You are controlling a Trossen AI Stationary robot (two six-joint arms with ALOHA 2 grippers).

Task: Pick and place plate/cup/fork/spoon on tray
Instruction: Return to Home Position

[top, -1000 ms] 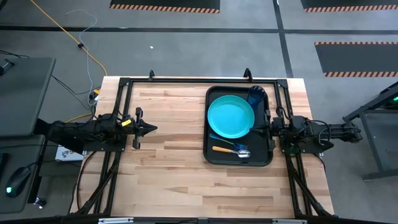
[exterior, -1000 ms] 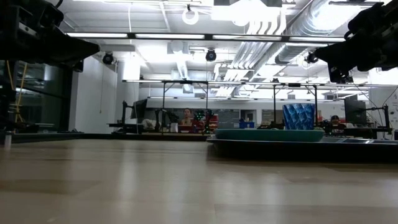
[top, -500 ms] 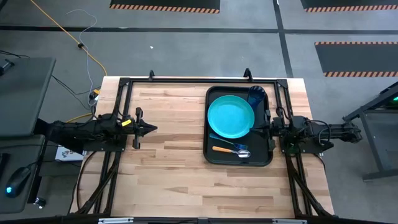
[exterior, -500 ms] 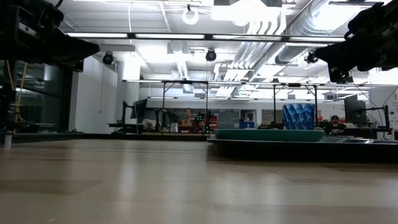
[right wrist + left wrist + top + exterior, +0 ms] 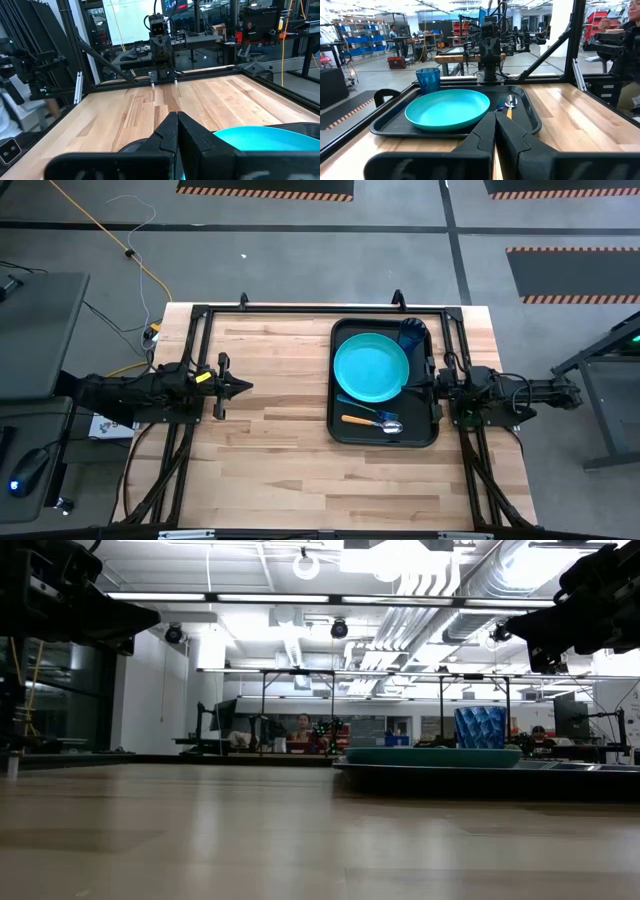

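Across the wooden bench (image 5: pixel 280 380) we find the black tray (image 5: pixel 336 430) just ahead of the right hand (image 5: pixel 433 386) and well ahead of the left hand (image 5: pixel 244 387); both hands are closed and empty. On the tray sit the plate (image 5: pixel 370 368), with the cup (image 5: pixel 412 333) to the right hand's right. The fork (image 5: pixel 355 404) and spoon (image 5: pixel 370 421) lie to its left, lengthwise between the hands, so we judge that nothing blocks the retreat.

Left end effector (image 5: pixel 244 387) fingers pressed together, right end effector (image 5: pixel 436 388) likewise, both arms low, facing inward
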